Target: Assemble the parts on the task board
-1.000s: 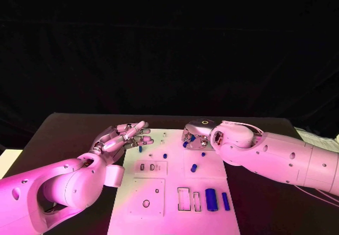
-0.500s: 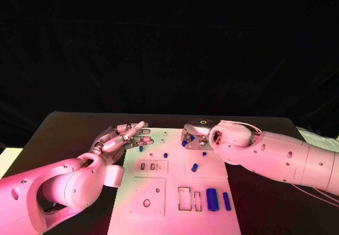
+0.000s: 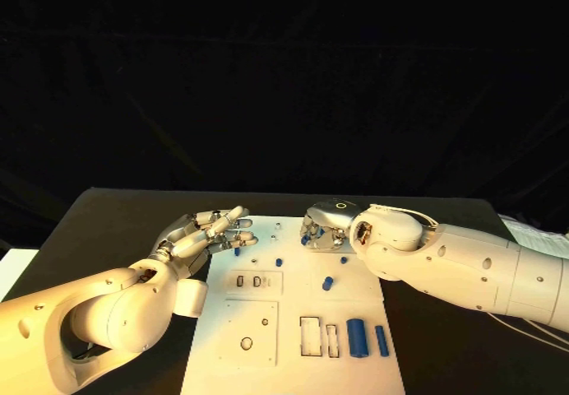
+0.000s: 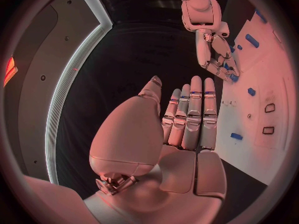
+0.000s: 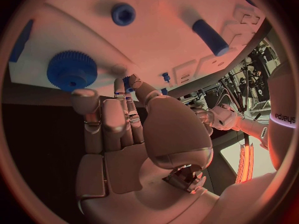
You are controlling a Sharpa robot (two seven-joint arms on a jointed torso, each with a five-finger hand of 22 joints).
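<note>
Right hand hangs over the task board's far end, fingers curled down near a small blue peg; whether it grips the peg cannot be told. Left hand hovers beside the board, fingers straight, holding nothing. The parts look light, rigid and smooth: pinch each at mid-length.

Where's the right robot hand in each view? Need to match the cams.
Head view: the right robot hand is over the far end of the task board, right of centre.
Left wrist view: it is at the end of the other white arm, fingertips at the board.
Right wrist view: it sits mid-circle, pointing at the board.
Shared landmark: the white task board.
</note>
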